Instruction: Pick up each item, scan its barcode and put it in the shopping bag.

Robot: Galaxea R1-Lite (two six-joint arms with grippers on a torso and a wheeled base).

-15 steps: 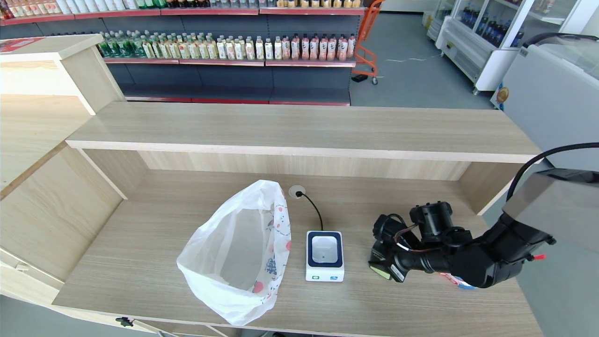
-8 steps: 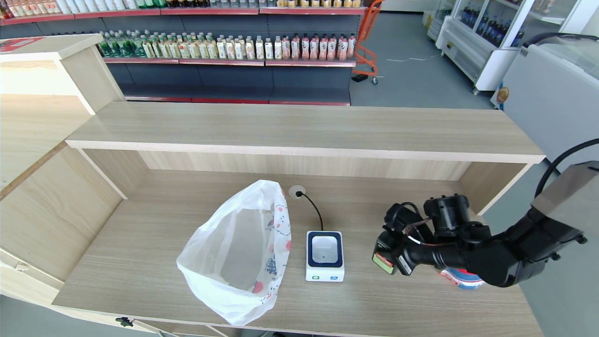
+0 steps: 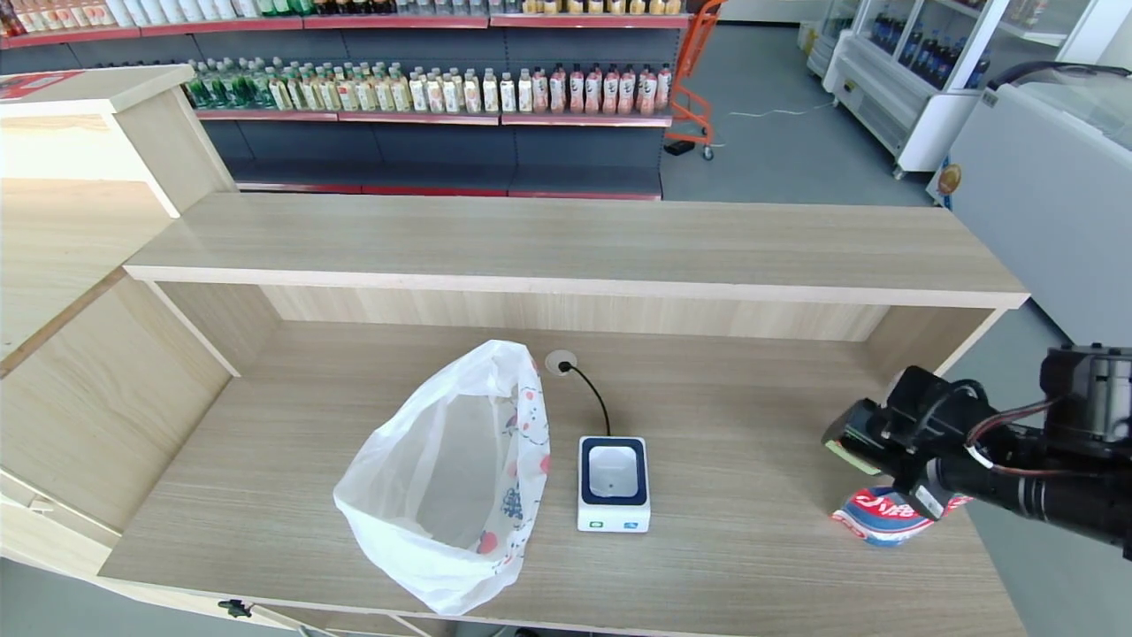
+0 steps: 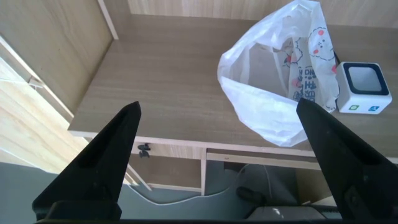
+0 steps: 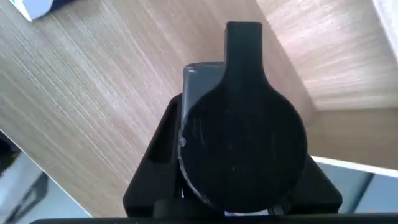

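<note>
Shopping bag (image 3: 442, 478) looks empty. Snack packet (image 3: 880, 516) lies on counter (image 3: 752, 416) near my right gripper (image 3: 851, 442), which holds a dark item. Left gripper (image 4: 217, 106) gapes, holding nothing. Judged: scan and bagging both remain.

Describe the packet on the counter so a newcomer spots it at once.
On the lower wooden counter, look to the right end, well past the white scanner. The packet lies there near the front edge, the only small red, white and blue thing, unlike the big translucent shopping bag.
</note>
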